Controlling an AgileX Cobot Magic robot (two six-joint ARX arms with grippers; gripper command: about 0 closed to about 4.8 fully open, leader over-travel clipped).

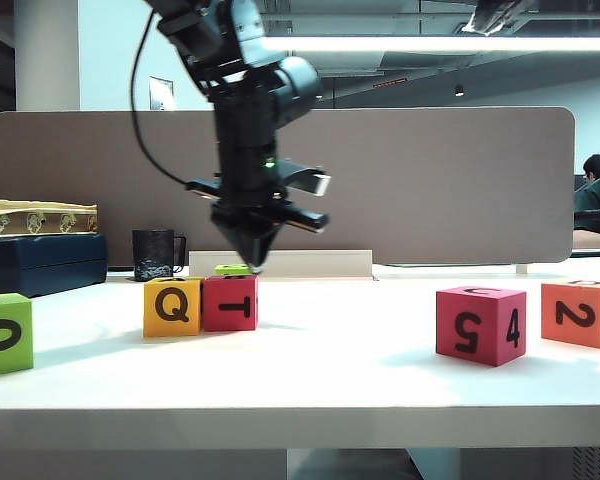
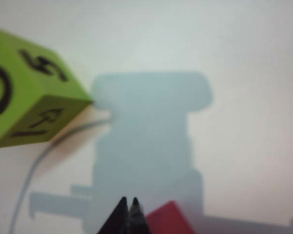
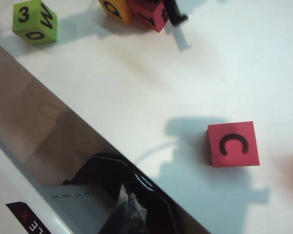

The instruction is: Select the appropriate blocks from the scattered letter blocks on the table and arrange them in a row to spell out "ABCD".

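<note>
A: Where are the blocks?
B: A yellow foam cube marked Q (image 1: 172, 307) touches a magenta foam cube marked T (image 1: 231, 302) on the white bench (image 1: 320, 370); another magenta cube (image 3: 233, 144) shows C.
A: The fingers?
B: The left gripper (image 1: 254, 262) hangs closed, empty, above T. The right gripper (image 3: 131, 214) is closed, empty.

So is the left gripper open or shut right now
Shut. In the left wrist view the left gripper has its two black fingertips pressed together, nothing between them, beside the magenta-red block.

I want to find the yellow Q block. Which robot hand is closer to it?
Left. The left gripper hangs shut just above the red T block beside the yellow Q block. The right gripper sits far off, near the table edge.
</note>
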